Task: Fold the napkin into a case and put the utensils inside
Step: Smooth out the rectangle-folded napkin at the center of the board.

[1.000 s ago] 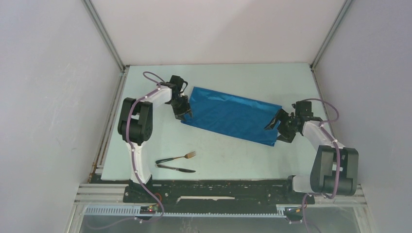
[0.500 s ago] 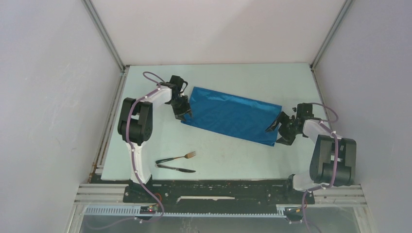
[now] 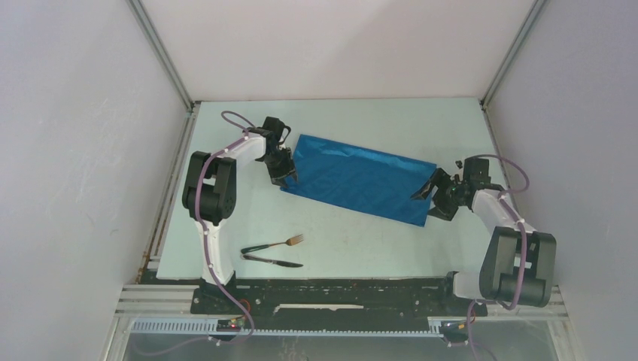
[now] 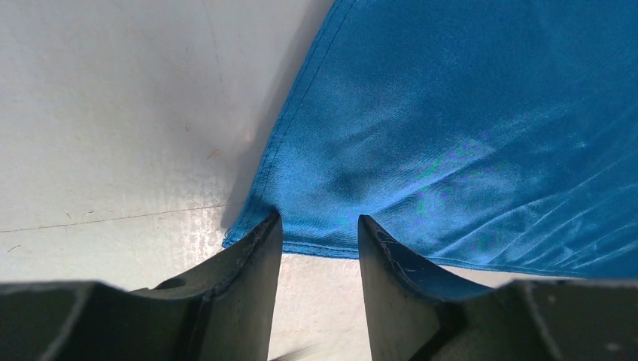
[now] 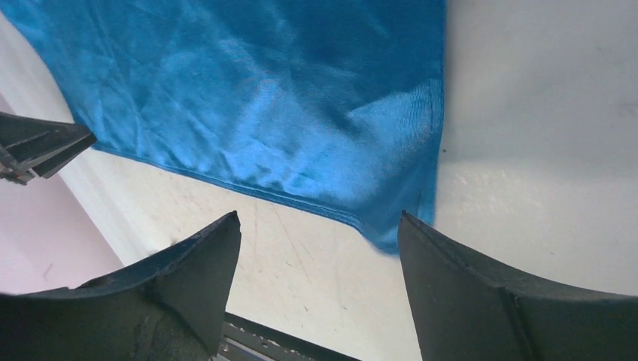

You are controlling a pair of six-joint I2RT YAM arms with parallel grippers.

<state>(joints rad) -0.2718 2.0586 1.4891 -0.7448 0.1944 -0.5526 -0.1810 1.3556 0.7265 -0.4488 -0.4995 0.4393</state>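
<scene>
While an arm stands at each of its ends, the bright blue napkin (image 3: 357, 186) lies folded in a long band on the pale table (image 3: 361, 248), slanting from 10 o'clock to 4 o'clock. At its 9 o'clock end the left gripper (image 4: 316, 222) straddles the corner hem, its fingers narrowly parted and the cloth flat between them; whether they truly pinch it cannot be told. At the 3 o'clock end the right gripper (image 5: 320, 226) gapes wide, the napkin's corner just ahead of its fingertips. Fork (image 3: 282, 243) and knife (image 3: 274, 262) lie close together toward 7 o'clock, well apart from the cloth.
</scene>
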